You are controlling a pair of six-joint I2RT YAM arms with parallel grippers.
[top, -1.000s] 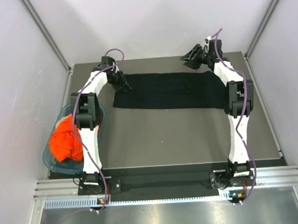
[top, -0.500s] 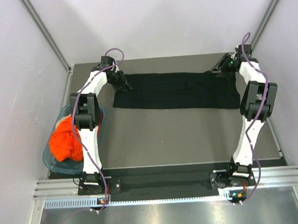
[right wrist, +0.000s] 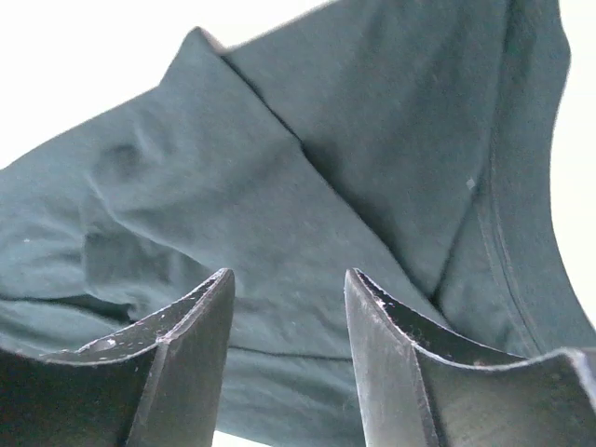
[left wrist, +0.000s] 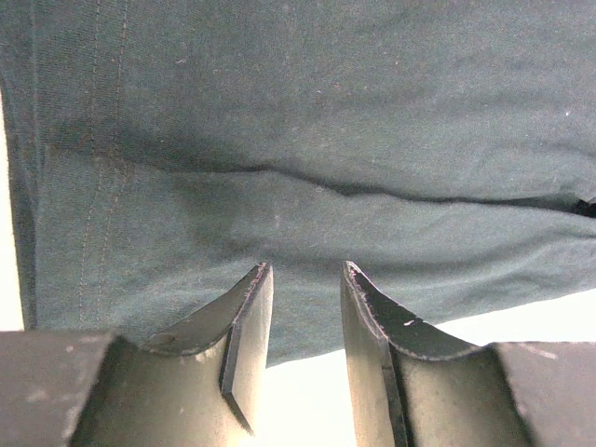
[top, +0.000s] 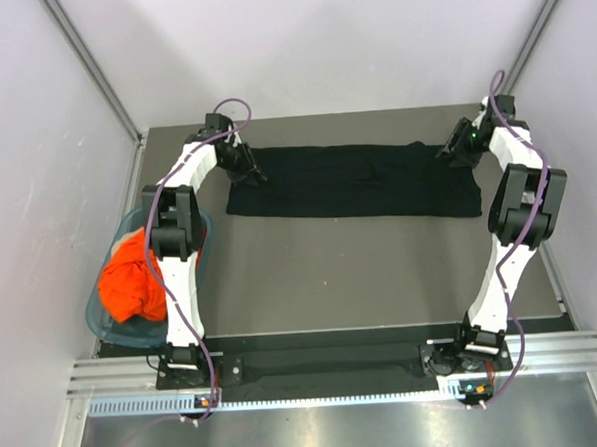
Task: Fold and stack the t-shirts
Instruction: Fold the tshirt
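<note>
The black t-shirt (top: 356,180) lies flat as a long folded strip across the far half of the table. My left gripper (top: 250,172) hovers low at its left end. In the left wrist view this gripper (left wrist: 303,272) is open, its tips over the shirt's near hem (left wrist: 326,112) with nothing pinched. My right gripper (top: 451,149) sits at the strip's far right corner. Seen from the right wrist, that gripper (right wrist: 289,277) is also open above wrinkled black cloth (right wrist: 279,186). The orange t-shirt (top: 129,280) is bunched in the basket at the left.
The teal plastic basket (top: 95,312) hangs over the table's left edge beside the left arm. Grey tabletop (top: 331,272) stretches between the shirt and the arm bases. Walls with metal rails close in both sides and the back.
The right arm has swung from the far middle of the table out to the right, and its gripper has come down at the shirt's right end. The left arm has not moved.
</note>
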